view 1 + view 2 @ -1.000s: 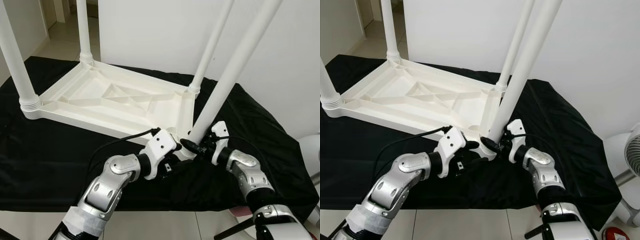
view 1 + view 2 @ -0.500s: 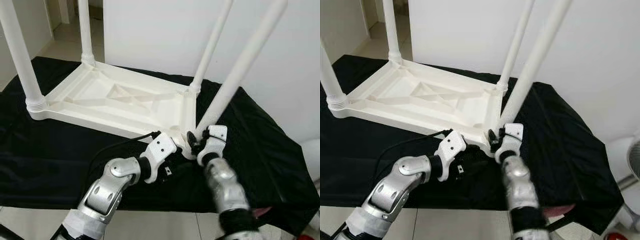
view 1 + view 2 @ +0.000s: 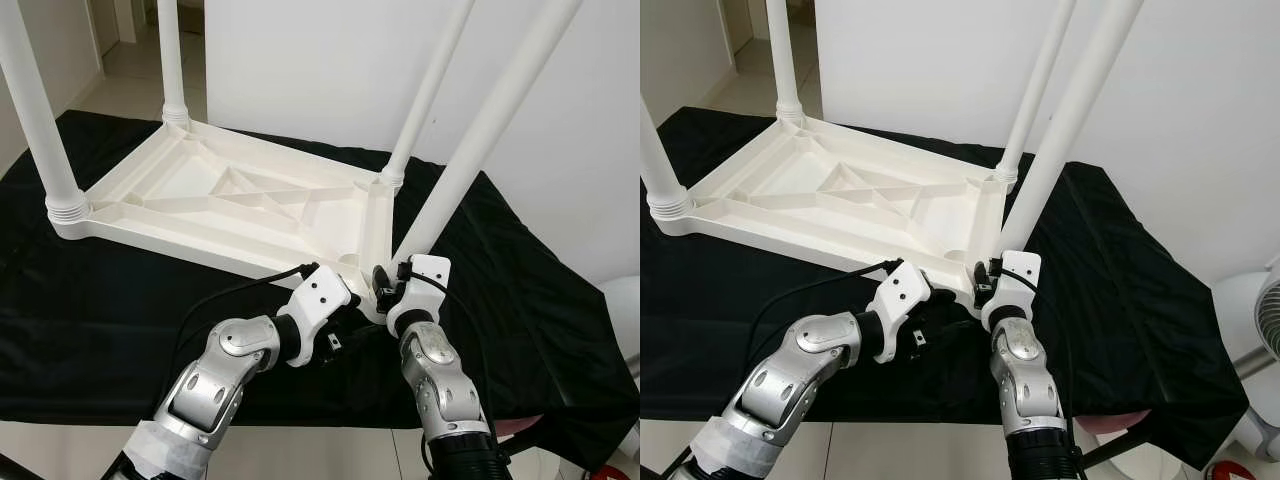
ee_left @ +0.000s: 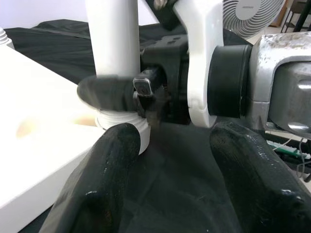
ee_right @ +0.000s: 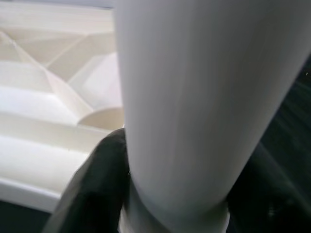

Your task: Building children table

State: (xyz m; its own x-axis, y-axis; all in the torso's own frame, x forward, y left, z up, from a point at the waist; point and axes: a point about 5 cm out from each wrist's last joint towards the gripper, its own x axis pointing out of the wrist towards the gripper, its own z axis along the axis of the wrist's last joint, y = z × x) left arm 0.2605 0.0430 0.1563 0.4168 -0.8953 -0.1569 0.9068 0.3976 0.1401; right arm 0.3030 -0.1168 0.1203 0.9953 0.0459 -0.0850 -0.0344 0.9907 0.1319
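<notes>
Right pincer (image 3: 990, 285) clamped round base of fourth leg (image 3: 480, 140) at its near corner socket | left pincer (image 3: 345, 325) apart, just beside | upturned white tabletop (image 3: 230, 200) on black-draped counter (image 3: 90, 300) | likely light, stiff, slick plastic; grip low.

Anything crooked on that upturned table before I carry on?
No: the near-right leg stands nearly upright, like the other three legs. The right gripper clamps its base at the tabletop corner.
</notes>
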